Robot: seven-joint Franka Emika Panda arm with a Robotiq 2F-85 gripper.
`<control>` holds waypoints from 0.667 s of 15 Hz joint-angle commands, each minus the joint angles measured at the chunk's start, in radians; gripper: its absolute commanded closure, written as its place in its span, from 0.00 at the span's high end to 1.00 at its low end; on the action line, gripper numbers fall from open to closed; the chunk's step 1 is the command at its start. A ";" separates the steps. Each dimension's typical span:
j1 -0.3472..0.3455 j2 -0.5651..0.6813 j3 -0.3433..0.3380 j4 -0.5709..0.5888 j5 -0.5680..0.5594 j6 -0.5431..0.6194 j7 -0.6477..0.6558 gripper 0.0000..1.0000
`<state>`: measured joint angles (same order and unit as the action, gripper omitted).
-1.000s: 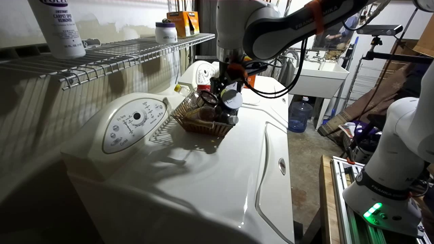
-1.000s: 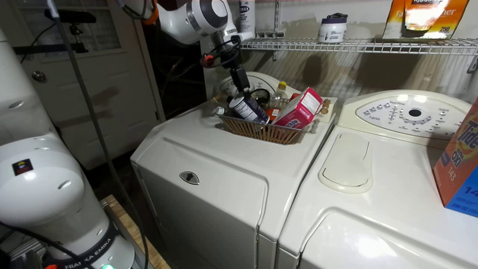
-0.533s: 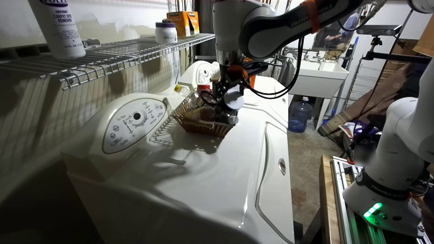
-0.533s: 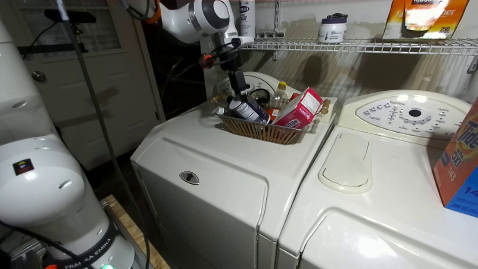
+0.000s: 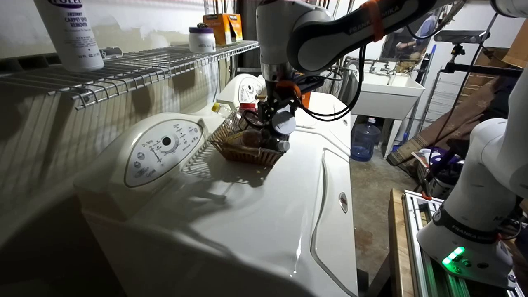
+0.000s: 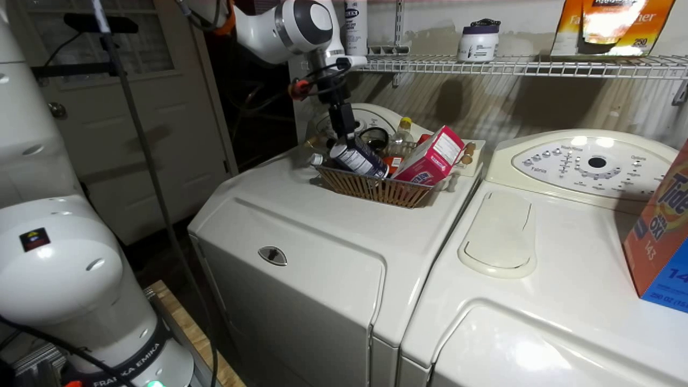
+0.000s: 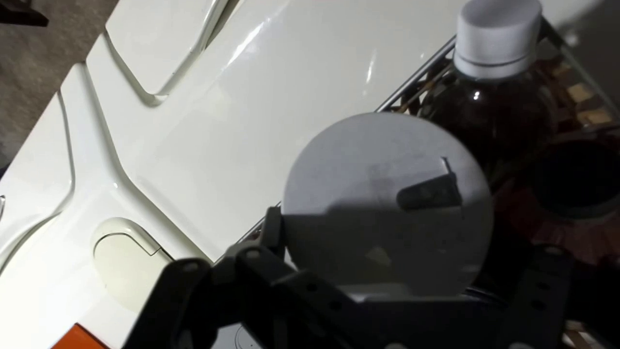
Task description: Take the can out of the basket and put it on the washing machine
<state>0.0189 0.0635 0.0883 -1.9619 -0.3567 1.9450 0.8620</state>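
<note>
A white jar (image 5: 202, 41) and an orange box (image 5: 215, 28) stand on a wire shelf (image 5: 161, 62).

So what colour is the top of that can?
The can top is whitish, greyer in shadow; clearest in the wrist view.

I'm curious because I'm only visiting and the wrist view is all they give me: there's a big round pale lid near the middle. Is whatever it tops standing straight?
Observer: No. In an exterior view you would see a dark can tilted in the basket, not upright.
Operator: And that orange corner at the bottom of my picture?
Observer: It belongs to a box printed "Tide", which an exterior view shows clearly.
</note>
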 commanded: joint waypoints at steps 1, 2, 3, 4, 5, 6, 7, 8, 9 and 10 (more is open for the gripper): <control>0.017 0.014 -0.021 0.042 0.034 -0.045 -0.037 0.69; 0.016 0.006 -0.023 0.046 0.039 -0.057 -0.039 0.69; 0.015 -0.003 -0.025 0.050 0.045 -0.071 -0.044 0.69; 0.013 -0.012 -0.027 0.057 0.053 -0.089 -0.051 0.69; 0.011 -0.020 -0.030 0.066 0.067 -0.110 -0.060 0.69; 0.009 -0.028 -0.034 0.079 0.076 -0.134 -0.069 0.69; 0.007 -0.037 -0.037 0.091 0.088 -0.161 -0.082 0.69; 0.005 -0.047 -0.041 0.108 0.108 -0.201 -0.110 0.69; 0.003 -0.057 -0.044 0.122 0.121 -0.231 -0.133 0.69; 0.001 -0.067 -0.047 0.139 0.134 -0.264 -0.158 0.69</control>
<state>0.0179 0.0345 0.0576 -1.8754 -0.2772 1.7964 0.7808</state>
